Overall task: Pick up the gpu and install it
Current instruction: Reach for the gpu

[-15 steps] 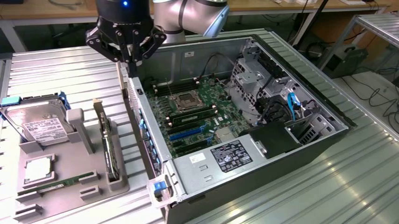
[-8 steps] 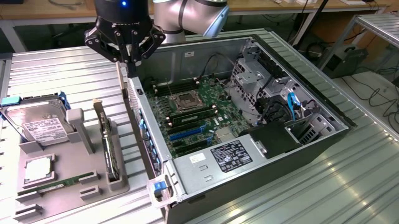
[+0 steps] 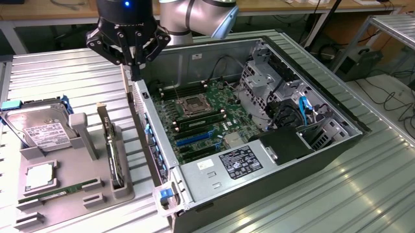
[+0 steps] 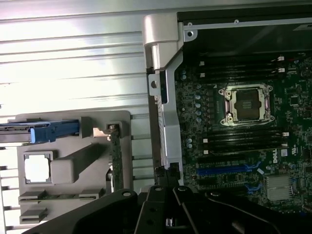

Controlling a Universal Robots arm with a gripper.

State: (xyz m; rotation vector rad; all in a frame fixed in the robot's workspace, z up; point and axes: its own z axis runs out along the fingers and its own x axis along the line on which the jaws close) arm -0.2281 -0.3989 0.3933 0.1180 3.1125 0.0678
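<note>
The gpu [image 3: 114,158] stands on edge in a slot of the grey holder tray [image 3: 77,204] at the exterior view's left, a dark card with its silver bracket at the far end. In the wrist view the gpu [image 4: 116,163] is a thin strip on the tray. My gripper [image 3: 136,73] hangs above the open computer case's left wall, fingers shut with nothing between them, well apart from the card. Its dark fingers [image 4: 155,214] appear over that wall's edge. Blue card slots [image 3: 194,139] lie bare on the motherboard [image 4: 229,168].
The tray also holds a hard drive [image 3: 39,128], a processor [image 3: 40,175] and a green memory stick [image 3: 58,191]. Inside the case sit the processor socket [image 3: 193,104], a drive cage [image 3: 263,82] and a power supply [image 3: 240,162]. Ribbed metal tabletop [image 3: 363,189] surrounds everything.
</note>
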